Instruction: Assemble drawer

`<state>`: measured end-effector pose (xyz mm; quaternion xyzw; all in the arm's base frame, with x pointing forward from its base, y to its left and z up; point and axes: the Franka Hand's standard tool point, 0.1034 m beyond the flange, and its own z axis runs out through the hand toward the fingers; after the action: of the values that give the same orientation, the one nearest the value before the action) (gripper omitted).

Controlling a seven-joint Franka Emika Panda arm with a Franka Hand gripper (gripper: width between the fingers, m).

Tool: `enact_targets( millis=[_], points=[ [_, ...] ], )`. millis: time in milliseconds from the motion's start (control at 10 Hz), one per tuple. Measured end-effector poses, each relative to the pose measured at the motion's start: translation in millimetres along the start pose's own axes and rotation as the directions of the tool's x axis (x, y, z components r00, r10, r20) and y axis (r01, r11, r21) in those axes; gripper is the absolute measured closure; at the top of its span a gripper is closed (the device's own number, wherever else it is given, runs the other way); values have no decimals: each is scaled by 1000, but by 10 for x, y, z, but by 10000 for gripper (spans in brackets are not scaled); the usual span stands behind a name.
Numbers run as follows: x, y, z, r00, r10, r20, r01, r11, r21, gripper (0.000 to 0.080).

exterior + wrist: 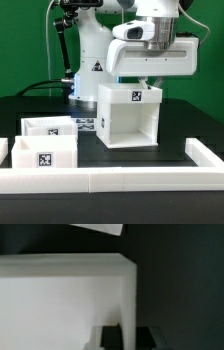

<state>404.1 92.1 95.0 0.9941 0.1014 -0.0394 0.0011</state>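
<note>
Nearest the camera, a white rail [110, 180] fences the tabletop [190, 125]. Just behind it, on the exterior view's left, sit the front drawer box [45, 152] and the rear drawer box [48, 126]. Farther back stands the open-fronted cabinet [130, 118], its mouth toward the rail. The tool [148, 84] is at the cabinet's top right edge, narrowed on a thin wall. In the wrist view dark fingers [108, 336] press both faces, so it appears pinched. The step looks like shifting the cabinet, and keeping it low and square should prevent tipping. Open room lies on the exterior view's right, while boxes and rail crowd the left and front. The robot base [90, 60] closes the far side.
</note>
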Motion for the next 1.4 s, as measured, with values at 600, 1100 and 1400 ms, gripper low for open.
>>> enact_targets(
  millis=[600, 1100, 1400],
  points=[
    [91, 60, -4, 1000, 23, -6, -23, 1000, -5, 762],
    [666, 228, -53, 994, 89, -67, -88, 996, 15, 762],
    [1150, 187, -98, 990, 84, -114, -82, 996, 27, 762]
  ],
)
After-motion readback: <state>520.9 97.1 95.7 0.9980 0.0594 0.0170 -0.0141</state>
